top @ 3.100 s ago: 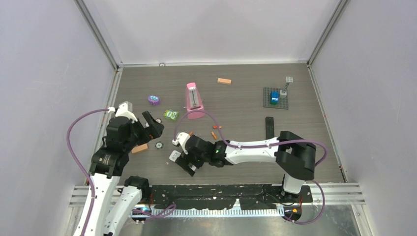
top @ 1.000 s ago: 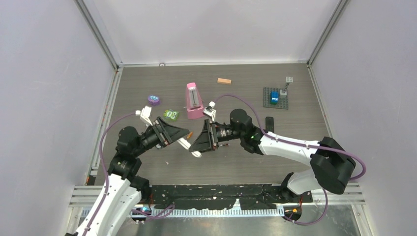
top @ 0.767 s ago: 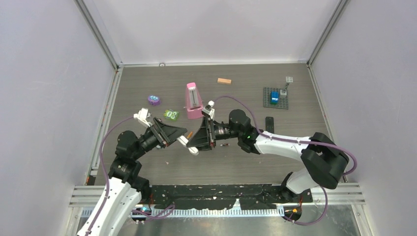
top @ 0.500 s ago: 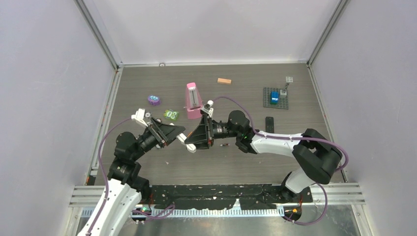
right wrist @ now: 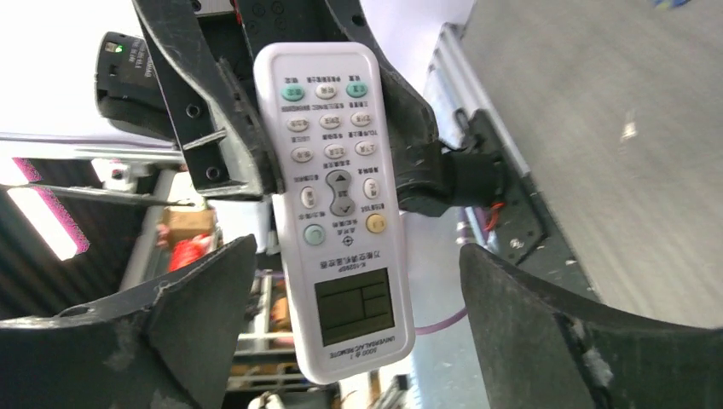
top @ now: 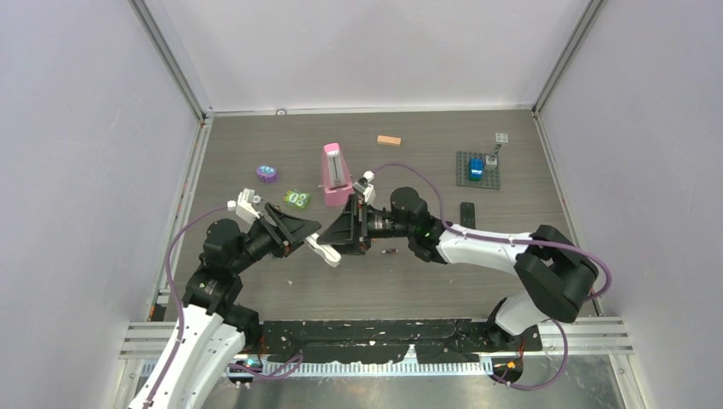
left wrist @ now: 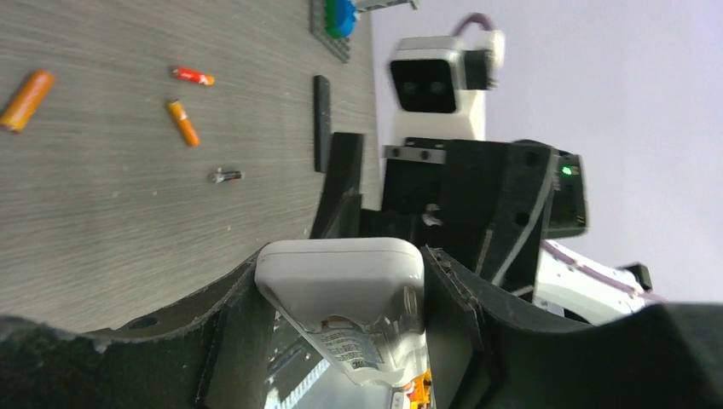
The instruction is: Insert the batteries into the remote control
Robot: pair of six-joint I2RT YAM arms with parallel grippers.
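Over the near middle of the table point(top: 256, 145), the two arms meet nose to nose with a white remote control point(top: 323, 250) held up between them. From overhead that is about all you get: the remote is a small pale bar poking out below the black claws, and which arm has it is hard to say.

The left wrist camera settles it. The left gripper point(left wrist: 341, 285) is pinching the remote's end, its fingers point(left wrist: 243, 315) pressed against both sides, with the labelled back showing underneath. The right wrist camera shows the other face, buttons and screen. There the right gripper point(right wrist: 356, 256) stands spread wide, and each of its fingers point(right wrist: 200, 319) is clear of the remote's edges with a gap showing.

The batteries lie loose on the table, none in the remote that I can see. From above I can pick out only the dark cell point(top: 390, 251), just beside the right forearm. The left wrist view shows four: a large-looking orange cell point(left wrist: 26, 100) at the frame's edge, a red cell point(left wrist: 192, 76), a second orange cell point(left wrist: 182, 123) and the dark one, with a black bar point(left wrist: 321, 123) lying near them.
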